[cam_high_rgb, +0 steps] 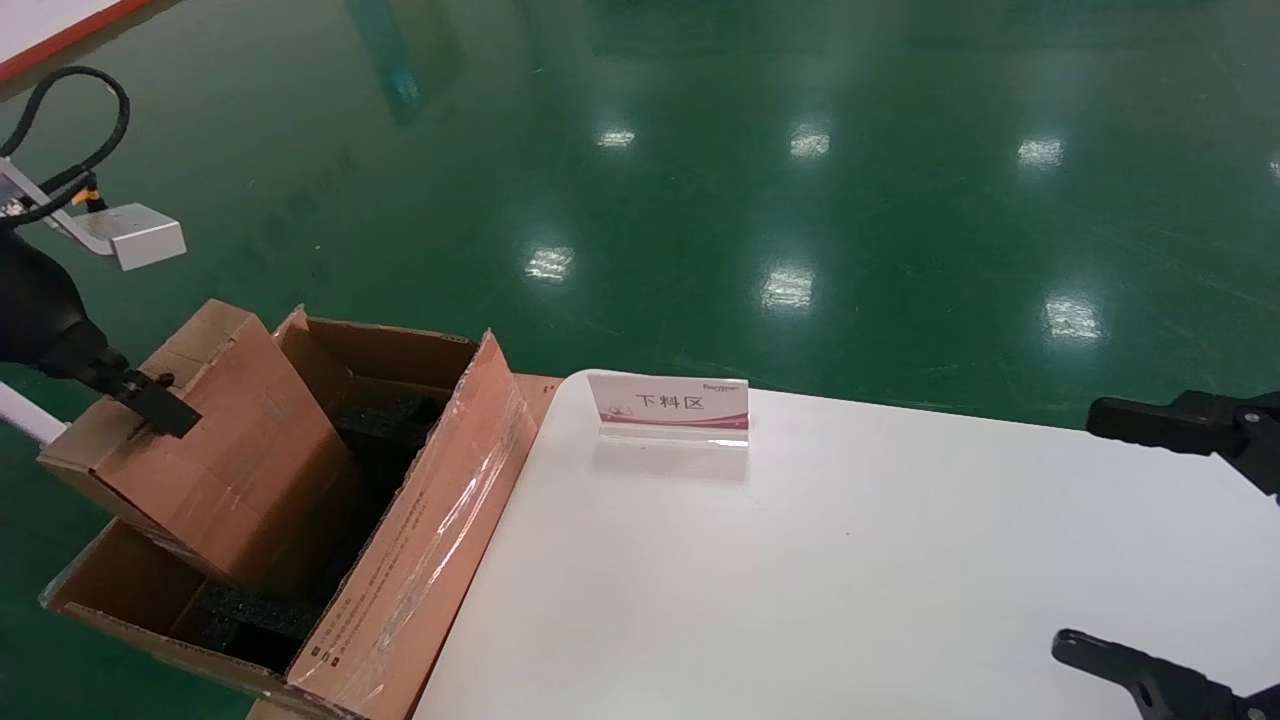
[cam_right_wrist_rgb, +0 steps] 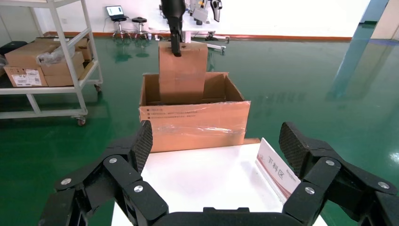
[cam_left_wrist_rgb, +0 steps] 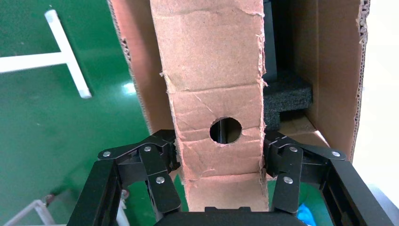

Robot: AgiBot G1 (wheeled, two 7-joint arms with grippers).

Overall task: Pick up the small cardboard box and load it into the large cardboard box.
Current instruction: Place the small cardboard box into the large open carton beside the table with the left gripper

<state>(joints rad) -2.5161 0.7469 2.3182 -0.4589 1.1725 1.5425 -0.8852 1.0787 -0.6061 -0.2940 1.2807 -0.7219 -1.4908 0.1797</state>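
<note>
Left gripper point(cam_left_wrist_rgb: 217, 162): I have it clamped on the small cardboard box point(cam_high_rgb: 225, 440), one finger point(cam_left_wrist_rgb: 157, 165) pressed to each side of the carton's end face, at the level of the round hole point(cam_left_wrist_rgb: 225, 130).

Small cardboard box: it hangs tilted from my left gripper, its lower end dipped into the open top of the large cardboard box point(cam_high_rgb: 420, 560), its upper end above the rim on my left side. I cannot tell whether the lower end touches anything inside.

Large cardboard box: it stands open just off the table's point(cam_high_rgb: 850, 560) left edge, with its taped flap point(cam_high_rgb: 455, 500) upright next to the table.

Inside the carton: black foam blocks point(cam_high_rgb: 255, 615) sit along the bottom and at the far end; in the left wrist view one block point(cam_left_wrist_rgb: 287, 96) lies close beside the small box's edge.

Right gripper point(cam_right_wrist_rgb: 216, 146): idle over the right part of the table, its fingers spread wide with nothing between them.

Around: a small sign stand point(cam_high_rgb: 670, 408) is upright on the table near its far edge, close beside the large carton's corner. In the right wrist view a rack point(cam_right_wrist_rgb: 44, 61) carrying more cartons stands on the green floor point(cam_high_rgb: 800, 180) beyond.
</note>
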